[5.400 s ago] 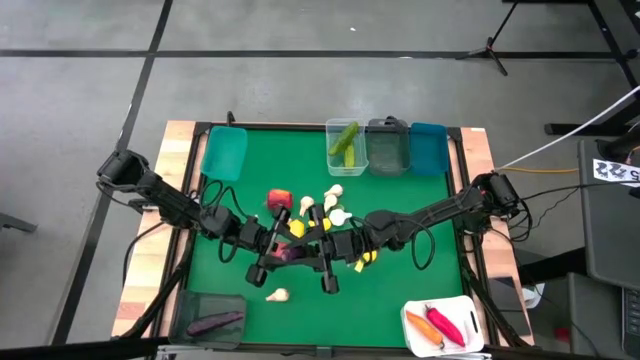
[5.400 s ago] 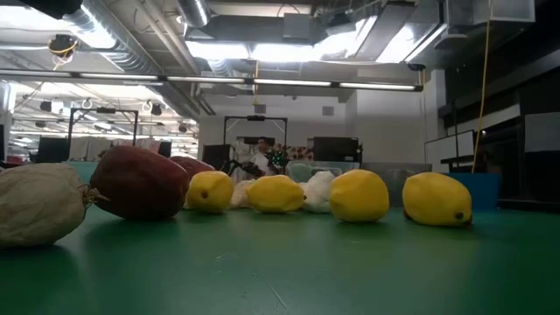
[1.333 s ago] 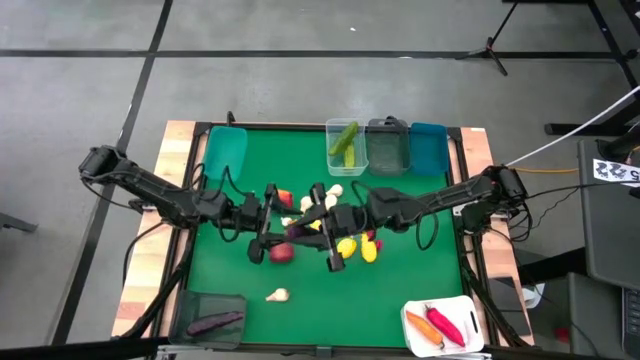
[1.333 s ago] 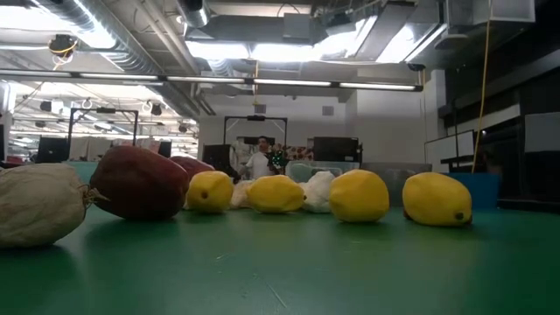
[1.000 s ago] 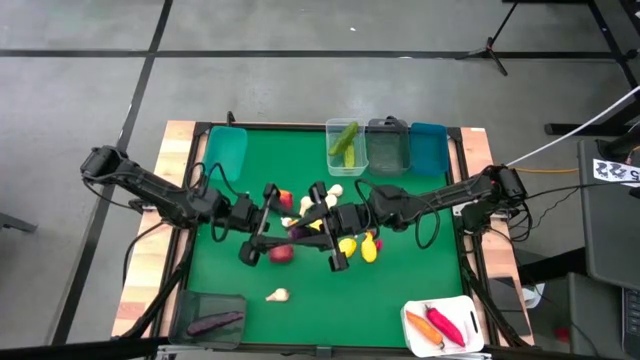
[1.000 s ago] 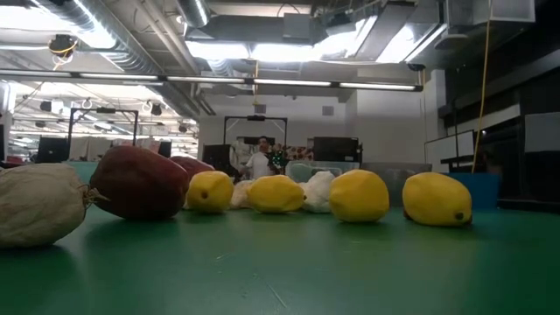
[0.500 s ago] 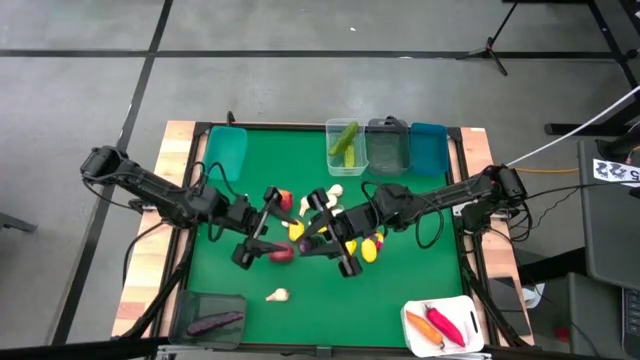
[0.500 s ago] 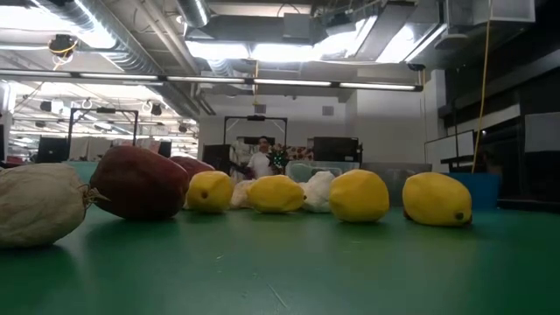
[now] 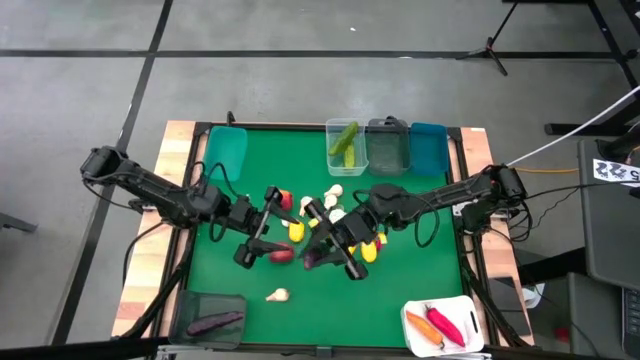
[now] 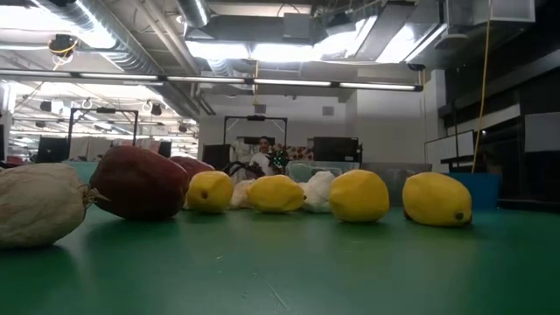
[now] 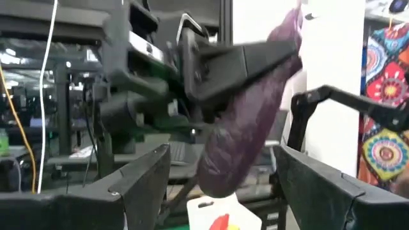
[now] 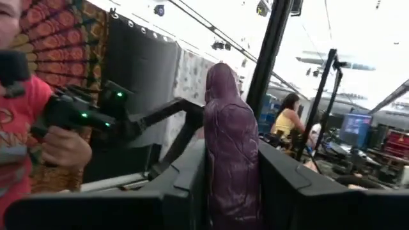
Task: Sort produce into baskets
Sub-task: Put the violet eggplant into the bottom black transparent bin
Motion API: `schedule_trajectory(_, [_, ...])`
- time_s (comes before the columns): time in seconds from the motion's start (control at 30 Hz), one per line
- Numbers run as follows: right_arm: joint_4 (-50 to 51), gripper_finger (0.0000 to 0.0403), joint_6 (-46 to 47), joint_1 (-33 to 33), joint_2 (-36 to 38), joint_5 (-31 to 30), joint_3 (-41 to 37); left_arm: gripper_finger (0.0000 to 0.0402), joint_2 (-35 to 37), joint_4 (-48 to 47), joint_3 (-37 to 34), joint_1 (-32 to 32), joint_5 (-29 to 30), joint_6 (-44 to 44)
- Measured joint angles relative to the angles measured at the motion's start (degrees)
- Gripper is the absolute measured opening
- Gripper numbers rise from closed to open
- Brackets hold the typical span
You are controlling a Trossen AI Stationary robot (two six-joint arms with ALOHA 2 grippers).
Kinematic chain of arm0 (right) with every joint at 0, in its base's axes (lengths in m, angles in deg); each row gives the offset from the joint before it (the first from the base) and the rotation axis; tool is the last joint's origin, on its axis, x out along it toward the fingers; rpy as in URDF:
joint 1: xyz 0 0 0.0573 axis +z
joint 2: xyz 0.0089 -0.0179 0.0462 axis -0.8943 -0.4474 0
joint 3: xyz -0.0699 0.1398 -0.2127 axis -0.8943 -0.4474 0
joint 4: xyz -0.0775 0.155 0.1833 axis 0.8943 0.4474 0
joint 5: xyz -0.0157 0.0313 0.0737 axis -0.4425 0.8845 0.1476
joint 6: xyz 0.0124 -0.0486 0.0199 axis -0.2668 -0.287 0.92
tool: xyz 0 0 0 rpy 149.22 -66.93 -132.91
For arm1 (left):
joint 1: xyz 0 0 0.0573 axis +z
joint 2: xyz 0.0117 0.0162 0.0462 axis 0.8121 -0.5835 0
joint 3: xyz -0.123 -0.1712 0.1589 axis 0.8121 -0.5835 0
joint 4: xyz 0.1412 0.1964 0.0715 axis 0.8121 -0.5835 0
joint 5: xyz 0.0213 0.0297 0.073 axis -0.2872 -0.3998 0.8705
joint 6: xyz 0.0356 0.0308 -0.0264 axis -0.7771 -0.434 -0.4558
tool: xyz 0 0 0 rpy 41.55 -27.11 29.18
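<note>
Eggplant [image 12: 232, 150] first: it sits clamped between the two fingers of your right gripper [image 9: 322, 257], held off the mat over the middle of the table [image 9: 410, 290], with its stem end sticking out past the fingertips in the right wrist view. It looks like a small, light toy with a smooth, glossy skin, so judge it as slippery rather than heavy; the risk is that it pivots or slides out lengthwise, not that it weighs the arm down. Your grip sits on the narrower upper part of the body, which is the less secure place, since the tapering ends could let the fingers squeeze it out. It seems stiff enough to take a firm pinch without harm. Your left gripper [image 9: 250, 247] stands just across from the right one, fingers spread and holding nothing, and from its wrist view the eggplant [image 11: 246, 121] hangs tilted directly ahead of it, between its fingers but apart from them. If you mean to pass it over, take hold on the free lower bulge, clear of the right fingers. The dark bin [image 9: 213, 314] with another eggplant lies off beyond the left gripper, at the near corner of the table.
</note>
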Motion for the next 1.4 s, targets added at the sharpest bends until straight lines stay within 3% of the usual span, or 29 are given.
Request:
schedule_trajectory(0.13, [7.79,0.0108,2.09,-0.47,0.04,-5.99,0.0,0.028,0.94,1.35,0.0,-0.54,0.02,-0.7])
schedule_trajectory(0.27, [17.62,0.0108,1.95,-0.49,0.04,-16.25,0.0,0.028,1.87,0.72,0.0,-1.19,0.42,-4.38])
schedule_trajectory(0.43, [21.22,0.0108,1.93,-0.37,0.04,-23.78,0.0,0.028,1.83,-0.57,0.0,-1.36,1.84,-5.99])
schedule_trajectory(1.17, [16.45,0.0108,0.58,-0.5,-0.76,-24.45,0.0,0.0279,1.74,-1.41,0.04,-1.36,2.64,-7.43])
schedule_trajectory(1.4, [16.27,0.0108,0.53,-0.63,-1.49,-24.54,0.02,0.0221,1.52,-1.61,0.0,-1.36,3.1,-7.41])
